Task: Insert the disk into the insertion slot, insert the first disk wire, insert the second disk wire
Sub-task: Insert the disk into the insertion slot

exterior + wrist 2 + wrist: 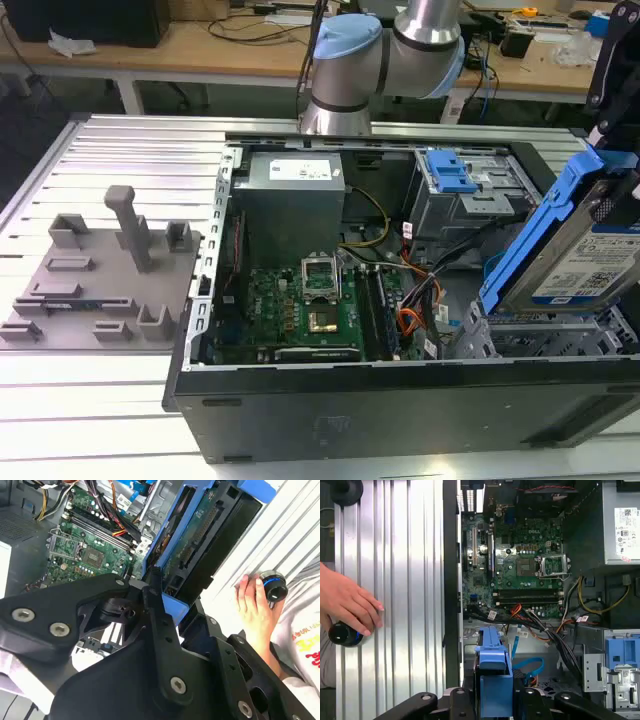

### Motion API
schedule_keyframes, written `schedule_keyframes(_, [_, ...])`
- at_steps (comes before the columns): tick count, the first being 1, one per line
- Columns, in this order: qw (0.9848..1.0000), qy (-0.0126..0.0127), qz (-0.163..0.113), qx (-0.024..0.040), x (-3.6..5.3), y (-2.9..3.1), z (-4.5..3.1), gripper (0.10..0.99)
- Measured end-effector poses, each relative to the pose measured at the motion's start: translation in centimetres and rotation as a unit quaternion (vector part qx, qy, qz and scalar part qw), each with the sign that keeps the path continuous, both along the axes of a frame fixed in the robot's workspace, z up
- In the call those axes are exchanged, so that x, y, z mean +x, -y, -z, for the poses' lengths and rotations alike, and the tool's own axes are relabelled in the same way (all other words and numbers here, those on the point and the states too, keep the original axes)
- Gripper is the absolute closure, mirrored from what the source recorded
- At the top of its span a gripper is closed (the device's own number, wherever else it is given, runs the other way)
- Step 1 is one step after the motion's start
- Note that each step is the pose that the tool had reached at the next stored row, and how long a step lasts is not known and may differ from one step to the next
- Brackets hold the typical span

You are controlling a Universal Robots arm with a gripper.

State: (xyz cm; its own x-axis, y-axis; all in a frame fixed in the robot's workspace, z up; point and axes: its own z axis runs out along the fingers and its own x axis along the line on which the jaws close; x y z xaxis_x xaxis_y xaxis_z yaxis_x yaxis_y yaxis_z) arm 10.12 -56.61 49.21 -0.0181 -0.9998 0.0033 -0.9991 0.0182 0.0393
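Note:
The disk, a silver drive with a white label in a bright blue carrier, hangs steeply tilted at the exterior view's right. My gripper is shut on its upper end. Just under it stands the insertion slot, a low grey sheet-metal cage in the case's front right corner. In the first wrist view, the carrier sits between my black fingers. In the second wrist view, the disk shows its green circuit board, with my finger against the blue frame. Orange and black cables and a blue flat cable lie loose beside the cage.
The open computer case holds a motherboard, a power supply and a taller grey cage with a blue latch. A grey fixture plate lies on the ribbed table. A person's hand rests on a black knob.

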Motion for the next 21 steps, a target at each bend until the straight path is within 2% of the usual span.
schedule_keyframes(16, [1.0000,0.0004,0.000,0.0010,0.00,-0.08,0.00,0.718])
schedule_keyframes(21, [0.9998,0.0035,0.000,0.0213,-0.02,-0.09,0.00,0.718])
